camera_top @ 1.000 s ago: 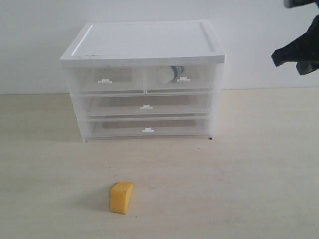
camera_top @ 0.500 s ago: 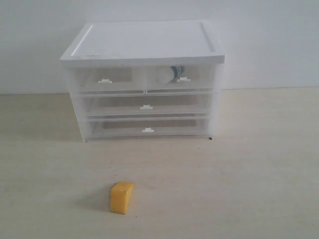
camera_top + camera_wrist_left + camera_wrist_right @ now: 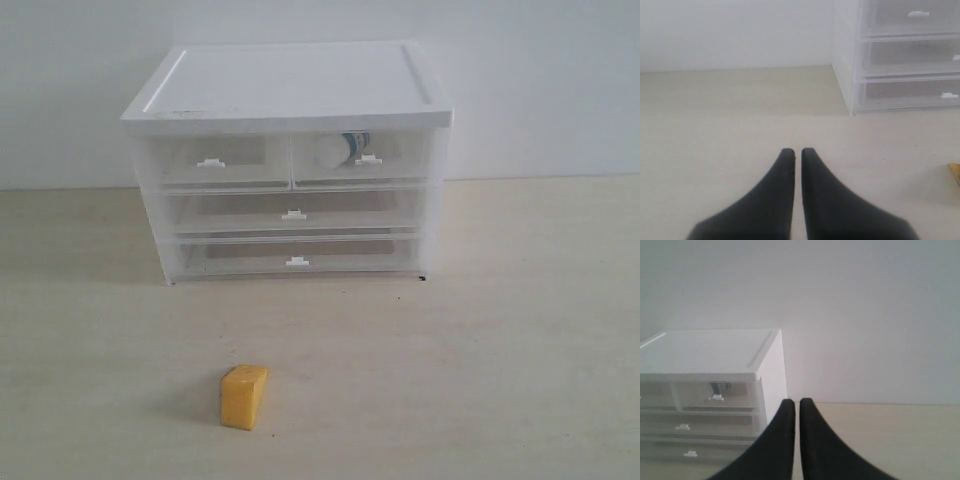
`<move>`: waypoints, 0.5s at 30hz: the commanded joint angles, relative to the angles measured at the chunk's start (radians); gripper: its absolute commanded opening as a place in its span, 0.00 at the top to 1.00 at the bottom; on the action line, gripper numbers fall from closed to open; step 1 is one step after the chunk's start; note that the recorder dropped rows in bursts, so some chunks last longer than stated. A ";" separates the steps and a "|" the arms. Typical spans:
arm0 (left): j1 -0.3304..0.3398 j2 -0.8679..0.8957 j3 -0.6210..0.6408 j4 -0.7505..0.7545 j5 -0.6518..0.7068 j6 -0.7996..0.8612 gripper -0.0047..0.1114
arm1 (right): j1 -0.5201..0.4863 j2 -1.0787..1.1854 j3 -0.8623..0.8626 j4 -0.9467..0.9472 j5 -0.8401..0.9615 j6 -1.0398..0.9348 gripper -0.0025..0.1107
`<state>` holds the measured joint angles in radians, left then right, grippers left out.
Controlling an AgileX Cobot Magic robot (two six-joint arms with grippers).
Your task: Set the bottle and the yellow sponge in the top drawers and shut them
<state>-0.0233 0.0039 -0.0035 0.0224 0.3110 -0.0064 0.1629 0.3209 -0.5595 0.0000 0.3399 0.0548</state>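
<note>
The bottle (image 3: pixel 335 150) lies inside the 3 o'clock one of the 2 top drawers (image 3: pixel 230 165). Both look pushed in, though the clear fronts make that hard to confirm. The yellow sponge (image 3: pixel 244 397) sits on the table (image 3: pixel 520 330), at 6 o'clock from the cabinet (image 3: pixel 290 80). The left gripper (image 3: pixel 797 151) and right gripper (image 3: pixel 796 401) both have jaws pressed together and empty. For the sponge, spread the left jaws wide, come down squarely and pinch its flat sides.

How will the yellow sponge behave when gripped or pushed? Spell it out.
The yellow sponge looks like foam, so it will probably squash when gripped and weigh little. It stands on a flat base on the table, so it should slide, not roll; a high push might tip it.
</note>
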 commanded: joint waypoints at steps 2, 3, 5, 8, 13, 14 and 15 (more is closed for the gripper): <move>0.002 -0.004 0.004 -0.004 -0.003 0.006 0.92 | -0.003 -0.048 0.003 0.005 -0.004 -0.002 0.97; 0.002 -0.004 0.004 -0.004 -0.003 0.006 0.92 | -0.003 -0.049 0.001 0.000 -0.008 -0.005 0.97; 0.002 -0.004 0.004 -0.004 -0.003 0.006 0.92 | -0.003 -0.049 0.001 -0.014 -0.025 -0.026 0.97; 0.002 -0.004 0.004 -0.004 -0.003 0.006 0.92 | -0.003 -0.049 0.005 -0.014 -0.007 -0.071 0.97; 0.002 -0.004 0.004 -0.004 -0.003 0.006 0.92 | -0.003 -0.060 0.120 -0.014 -0.095 -0.109 0.97; 0.002 -0.004 0.004 -0.004 -0.003 0.006 0.92 | -0.005 -0.071 0.145 -0.014 -0.103 -0.109 0.97; 0.002 -0.004 0.004 -0.004 -0.003 0.006 0.92 | -0.003 -0.089 0.179 -0.014 -0.105 -0.109 0.97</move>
<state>-0.0233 0.0039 -0.0035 0.0224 0.3110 -0.0064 0.1629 0.2618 -0.4512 -0.0073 0.2651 -0.0421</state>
